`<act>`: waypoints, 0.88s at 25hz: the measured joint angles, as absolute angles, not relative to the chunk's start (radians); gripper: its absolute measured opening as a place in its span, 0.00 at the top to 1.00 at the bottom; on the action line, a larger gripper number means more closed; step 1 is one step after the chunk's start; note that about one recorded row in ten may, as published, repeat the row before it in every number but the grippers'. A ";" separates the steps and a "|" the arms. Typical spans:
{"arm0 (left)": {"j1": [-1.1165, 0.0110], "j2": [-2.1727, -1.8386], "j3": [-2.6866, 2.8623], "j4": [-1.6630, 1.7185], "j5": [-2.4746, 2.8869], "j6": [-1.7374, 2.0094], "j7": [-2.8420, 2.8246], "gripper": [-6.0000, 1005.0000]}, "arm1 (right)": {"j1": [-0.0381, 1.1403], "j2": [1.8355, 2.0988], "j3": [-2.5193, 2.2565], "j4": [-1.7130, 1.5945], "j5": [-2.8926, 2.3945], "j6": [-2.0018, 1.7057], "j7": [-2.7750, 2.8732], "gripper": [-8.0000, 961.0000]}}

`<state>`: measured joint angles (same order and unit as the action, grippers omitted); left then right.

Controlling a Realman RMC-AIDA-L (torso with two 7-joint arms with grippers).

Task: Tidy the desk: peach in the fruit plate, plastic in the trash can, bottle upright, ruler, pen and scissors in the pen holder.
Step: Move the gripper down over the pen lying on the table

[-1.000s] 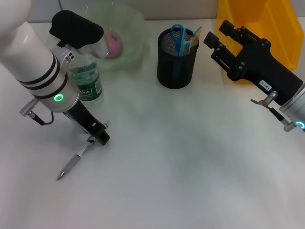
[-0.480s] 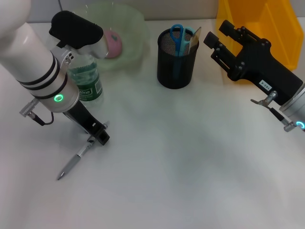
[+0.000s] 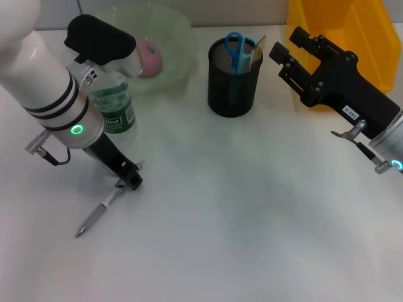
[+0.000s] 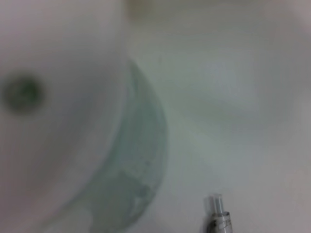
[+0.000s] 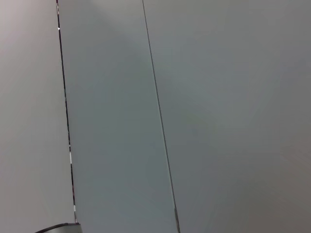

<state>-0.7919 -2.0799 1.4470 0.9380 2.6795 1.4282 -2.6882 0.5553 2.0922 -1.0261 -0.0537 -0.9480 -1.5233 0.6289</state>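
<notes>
In the head view, the left gripper point(image 3: 130, 177) was low on the white desk point(image 3: 252, 220), its tips at the upper end of the pen point(image 3: 101, 211), which lay flat – whether the fingers were clamped on it I cannot tell. The bottle point(image 3: 114, 108) stood upright just behind the arm. The peach point(image 3: 150, 55) was in the fruit plate point(image 3: 170, 38). The scissors point(image 3: 234, 47) and the ruler point(image 3: 257, 53) stood in the pen holder point(image 3: 233, 78). The right gripper point(image 3: 286, 47) hung in the air before the yellow trash can point(image 3: 343, 31); its state was not clear.

In the left wrist view, the bottle was a blur – the pen's end point(image 4: 217, 213) lay near it.

The right wrist view showed only a grey wall.
</notes>
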 joint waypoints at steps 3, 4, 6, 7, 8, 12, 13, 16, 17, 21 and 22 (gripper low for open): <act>-0.792 -2.080 1.450 0.937 2.681 1.428 -2.687 0.51 | 0.555 2.092 -1.026 -0.054 -0.948 -1.523 0.629 0.47; -0.793 -2.080 1.453 0.937 2.681 1.428 -2.687 0.52 | 0.555 2.092 -1.026 -0.054 -0.948 -1.523 0.629 0.47; -0.793 -2.079 1.457 0.937 2.680 1.428 -2.687 0.56 | 0.555 2.092 -1.026 -0.054 -0.948 -1.523 0.629 0.47; -0.793 -2.079 1.457 0.936 2.680 1.428 -2.687 0.57 | 0.555 2.092 -1.026 -0.054 -0.948 -1.523 0.629 0.47; -0.793 -2.079 1.458 0.936 2.680 1.428 -2.687 0.59 | 0.555 2.092 -1.026 -0.054 -0.948 -1.523 0.629 0.47; -0.793 -2.079 1.458 0.935 2.678 1.429 -2.686 0.66 | 0.556 2.092 -1.026 -0.055 -0.948 -1.523 0.629 0.47; -0.794 -2.079 1.458 0.935 2.678 1.429 -2.686 0.68 | 0.557 2.092 -1.026 -0.055 -0.948 -1.523 0.629 0.47; -0.794 -2.079 1.461 0.937 2.678 1.430 -2.686 0.73 | 0.558 2.092 -1.026 -0.055 -0.948 -1.523 0.629 0.47; -0.794 -2.079 1.464 0.940 2.677 1.430 -2.686 0.73 | 0.558 2.092 -1.026 -0.055 -0.948 -1.523 0.629 0.47; -0.795 -2.079 1.469 0.945 2.676 1.431 -2.686 0.76 | 0.561 2.092 -1.026 -0.056 -0.948 -1.521 0.629 0.47; -0.795 -2.079 1.469 0.944 2.676 1.431 -2.686 0.78 | 0.562 2.092 -1.026 -0.055 -0.948 -1.521 0.629 0.47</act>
<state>-0.7950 -2.0795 1.4691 0.9441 2.6757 1.4311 -2.6856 0.5625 2.0922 -1.0262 -0.0555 -0.9480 -1.5209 0.6288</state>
